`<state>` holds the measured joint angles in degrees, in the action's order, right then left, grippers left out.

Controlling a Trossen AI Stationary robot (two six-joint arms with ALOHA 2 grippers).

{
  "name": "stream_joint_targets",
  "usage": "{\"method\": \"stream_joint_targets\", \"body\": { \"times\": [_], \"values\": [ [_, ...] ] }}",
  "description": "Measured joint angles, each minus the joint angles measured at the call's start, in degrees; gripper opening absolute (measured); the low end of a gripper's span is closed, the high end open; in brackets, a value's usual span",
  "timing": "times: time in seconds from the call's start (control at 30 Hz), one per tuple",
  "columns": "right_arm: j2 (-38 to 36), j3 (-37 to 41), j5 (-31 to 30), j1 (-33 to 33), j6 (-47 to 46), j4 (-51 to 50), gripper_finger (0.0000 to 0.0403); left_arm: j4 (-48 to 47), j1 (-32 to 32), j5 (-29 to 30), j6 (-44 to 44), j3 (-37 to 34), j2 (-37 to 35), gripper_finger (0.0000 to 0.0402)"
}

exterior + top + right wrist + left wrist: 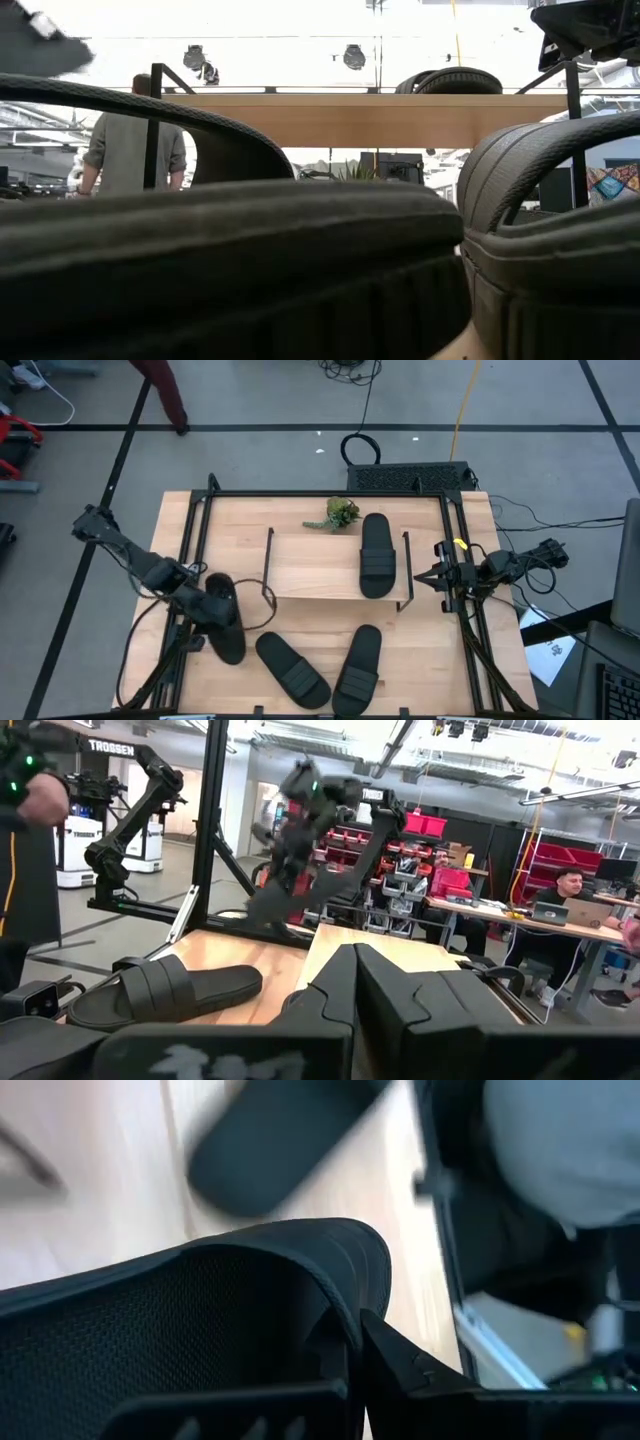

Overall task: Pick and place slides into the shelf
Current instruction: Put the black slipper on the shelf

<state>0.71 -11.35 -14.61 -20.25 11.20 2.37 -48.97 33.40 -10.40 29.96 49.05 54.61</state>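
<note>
Four black slides show in the high view. One lies flat on the shelf's light wood top board [320,565], toward its right end [376,555] [165,990]. Two rest sole-down on the table near its near edge [292,668] [358,665] and fill the low view [230,270] [560,230]. The fourth [226,625] is in my left gripper [215,602] [350,1330], left of the shelf over the table's left edge. My right gripper [422,575] [355,955] hovers shut just off the shelf's right end and touches nothing. My left gripper is shut on the slide's wide ribbed strap at its edge [345,1270]. One finger [410,1370] lies outside the strap and the other seems to reach under it, against the mesh lining. In the right wrist view the slide [272,905] hangs below the gripper, apparently lifted clear.
A small green plant sprig [335,513] lies at the shelf's far edge. The table's black frame rails [200,540] [455,530] run along its left and right sides. Cables and a dark box [410,477] sit beyond the far edge. A person [130,145] stands in the room behind.
</note>
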Motion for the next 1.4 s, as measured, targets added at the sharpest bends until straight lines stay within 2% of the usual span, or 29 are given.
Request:
{"method": "stream_joint_targets", "body": {
  "times": [0.13,0.37,0.5,0.57,0.73,0.87,0.97,1.03,1.23,1.4],
  "values": [
    [0.0,0.0,0.0,0.0,0.0,0.5,0.0,-0.1,-1.4,5.9,-11.4,7.5,-1.0,0.0001],
    [0.0,0.0,0.0,0.0,0.1,1.1,0.0,-0.7,-10.4,5.9,-32.2,19.9,-0.3,0.0001],
    [0.0,0.0,0.0,0.0,0.1,1.4,0.0,-1.2,-18.7,5.8,-39.1,27.3,2.0,0.0001],
    [0.0,0.0,0.0,0.0,0.1,1.6,0.0,-2.8,-23.6,2.3,-42.1,31.7,4.4,0.0001],
    [0.0,0.0,0.0,0.0,0.3,1.7,0.0,-11.1,-35.0,-11.5,-48.5,43.3,13.9,0.0001],
    [0.0,0.0,0.0,0.0,0.6,1.7,0.0,-13.5,-41.8,-21.3,-55.7,50.6,22.0,0.0001],
    [0.0,0.0,0.0,0.0,0.6,1.8,0.0,-15.0,-45.5,-28.2,-57.3,55.5,28.2,0.0001],
    [0.0,0.0,0.0,0.0,0.6,1.8,0.0,-19.7,-47.6,-30.3,-57.4,59.4,33.2,0.0001],
    [0.0,0.0,0.0,0.0,0.5,3.9,0.0,-40.4,-51.0,-30.0,-57.6,73.6,48.7,0.0001],
    [0.0,0.0,0.0,0.0,0.9,4.4,0.0,-40.9,-51.5,-31.9,-58.0,78.7,55.4,0.0001]
  ]
}}
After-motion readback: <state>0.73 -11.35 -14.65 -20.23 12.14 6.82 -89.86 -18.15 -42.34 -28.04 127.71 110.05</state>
